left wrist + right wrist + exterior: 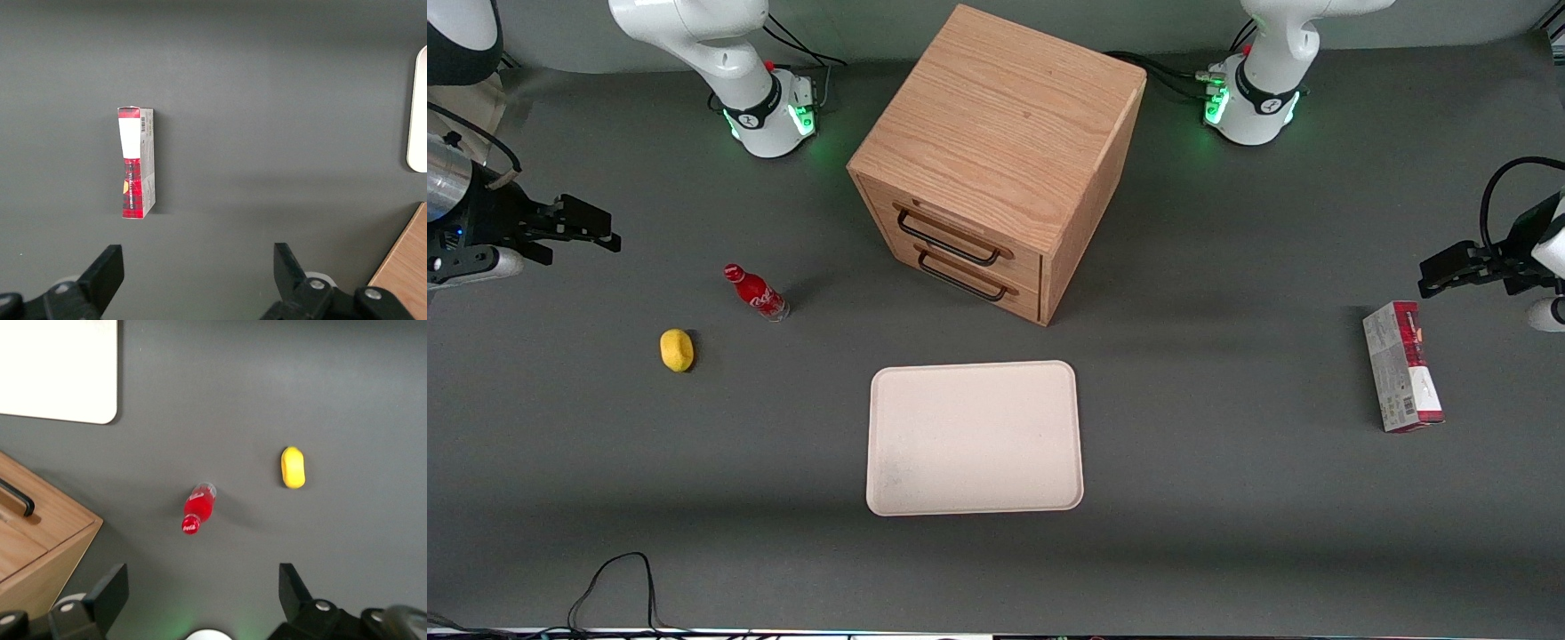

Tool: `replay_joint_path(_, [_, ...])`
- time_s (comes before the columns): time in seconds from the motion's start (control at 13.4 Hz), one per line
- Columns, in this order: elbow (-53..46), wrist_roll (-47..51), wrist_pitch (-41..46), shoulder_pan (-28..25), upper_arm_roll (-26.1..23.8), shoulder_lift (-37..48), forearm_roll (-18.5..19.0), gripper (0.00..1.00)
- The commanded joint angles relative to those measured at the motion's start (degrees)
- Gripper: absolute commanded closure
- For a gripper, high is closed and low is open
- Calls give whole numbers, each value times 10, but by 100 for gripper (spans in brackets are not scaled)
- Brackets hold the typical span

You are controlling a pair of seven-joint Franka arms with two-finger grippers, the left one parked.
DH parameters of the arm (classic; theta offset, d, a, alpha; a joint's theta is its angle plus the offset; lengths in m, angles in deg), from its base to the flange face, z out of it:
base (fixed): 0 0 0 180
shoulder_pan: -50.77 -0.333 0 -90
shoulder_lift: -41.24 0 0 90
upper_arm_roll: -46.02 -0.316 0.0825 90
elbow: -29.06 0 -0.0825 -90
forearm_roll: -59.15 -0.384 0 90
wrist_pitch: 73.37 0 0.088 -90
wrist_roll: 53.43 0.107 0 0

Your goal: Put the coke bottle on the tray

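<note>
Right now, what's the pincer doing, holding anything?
Right arm's pincer: open, holding nothing, raised at the working arm's end of the table, apart from the coke bottle.

The coke bottle (pixel 755 292) looks like glossy red plastic. The tray (pixel 975 437) is smooth and matt. The cabinet (pixel 996 160) is grained wood; the gripper (pixel 574 226) in the frame's upper left is matt black.

White glossy arm (pixel 703 36), black joint band, green-lit base (pixel 778 120), black cables, black gripper (pixel 583 227) at working arm's table end, wedge fingers (pixel 110 593) apart.
</note>
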Motion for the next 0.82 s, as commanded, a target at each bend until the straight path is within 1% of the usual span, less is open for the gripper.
replay_joint_path(0.0, [-32, 48, 50, -4, -30, 0, -4, 0])
replay_joint_path(0.22, [-31, 109, 77, -6, -62, 17, -5, 0])
replay_joint_path(0.74, [18, 103, 75, -6, -60, 39, -5, 0])
